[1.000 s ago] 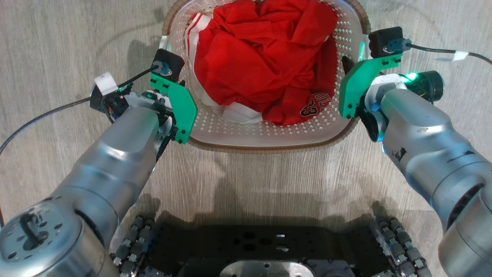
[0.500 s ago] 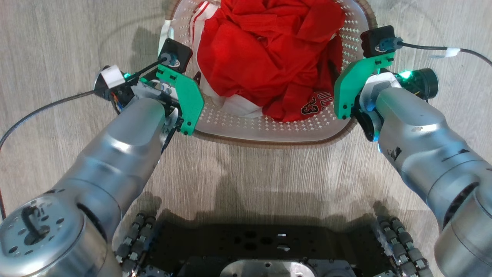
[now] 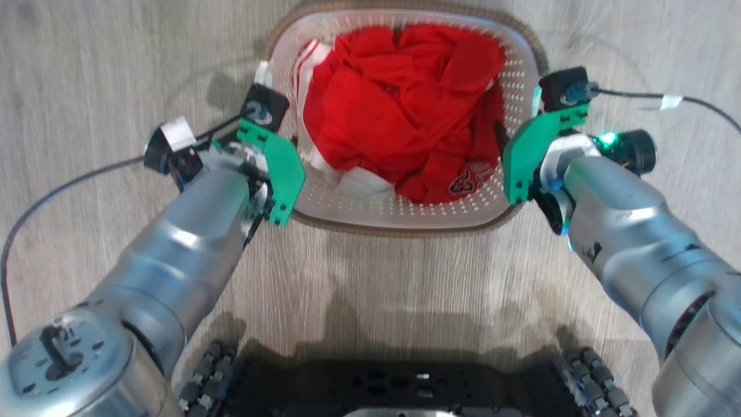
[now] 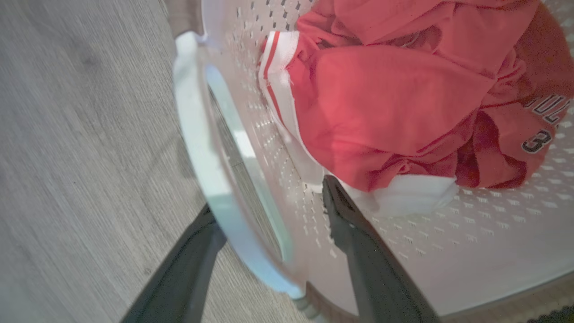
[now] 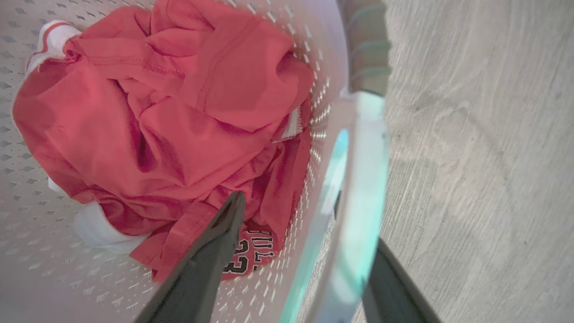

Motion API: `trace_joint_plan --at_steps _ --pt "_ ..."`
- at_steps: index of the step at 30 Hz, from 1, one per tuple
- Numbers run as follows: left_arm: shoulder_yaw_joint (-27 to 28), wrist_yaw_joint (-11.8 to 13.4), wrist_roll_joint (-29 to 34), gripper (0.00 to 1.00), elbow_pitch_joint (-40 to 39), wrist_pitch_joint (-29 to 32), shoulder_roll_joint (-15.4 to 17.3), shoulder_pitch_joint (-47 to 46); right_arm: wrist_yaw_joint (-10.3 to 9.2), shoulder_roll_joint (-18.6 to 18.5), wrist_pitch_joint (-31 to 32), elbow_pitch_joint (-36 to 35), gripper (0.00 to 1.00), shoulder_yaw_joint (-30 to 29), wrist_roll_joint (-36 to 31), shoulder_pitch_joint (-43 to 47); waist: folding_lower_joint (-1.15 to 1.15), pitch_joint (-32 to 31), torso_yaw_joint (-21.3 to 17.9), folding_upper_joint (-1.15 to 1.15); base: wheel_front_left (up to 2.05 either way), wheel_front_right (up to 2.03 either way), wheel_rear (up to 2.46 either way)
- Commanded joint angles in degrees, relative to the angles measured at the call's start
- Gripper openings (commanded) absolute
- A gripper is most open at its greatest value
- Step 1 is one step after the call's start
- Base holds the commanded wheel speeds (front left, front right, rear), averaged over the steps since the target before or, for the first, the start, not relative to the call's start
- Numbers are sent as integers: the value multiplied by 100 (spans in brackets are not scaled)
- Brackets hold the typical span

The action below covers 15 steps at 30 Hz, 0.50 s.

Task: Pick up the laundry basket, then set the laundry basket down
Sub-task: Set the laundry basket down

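Presently, left end effector (image 4: 269,197) and right end effector (image 5: 287,197) are straddling the side handles (image 4: 197,134) of the laundry basket (image 3: 399,208); neither is clamping.

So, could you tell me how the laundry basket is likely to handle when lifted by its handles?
The laundry basket is perforated plastic, so probably stiff yet light. Its load is crumpled red clothing piled near the middle, so it should hang fairly level. The smooth white handles look slippery to hold.
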Motion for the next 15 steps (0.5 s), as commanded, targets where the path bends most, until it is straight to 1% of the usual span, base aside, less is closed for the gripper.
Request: trace_joint_plan --at_steps 1,4,5,9,15 --pt "24 -57 55 100 21 66 87 154 41 63 26 -12 100 -16 -52 435 0 -294 -30 0 0 0 0" --pt "24 -112 57 100 79 179 87 335 41 71 29 -12 100 -16 -97 580 0 -716 -58 0 0 0 0" --pt "24 -112 57 100 79 179 87 335 41 71 29 -12 100 -16 -97 580 0 -716 -58 0 0 0 0" --pt "24 -155 -46 100 126 217 87 715 41 115 -45 -12 100 -56 -48 908 0 -1441 -106 0 0 0 0" --pt "50 -149 -229 100 164 48 87 1301 41 149 -284 -70 100 -102 76 1409 0 -2674 -212 0 0 0 0"
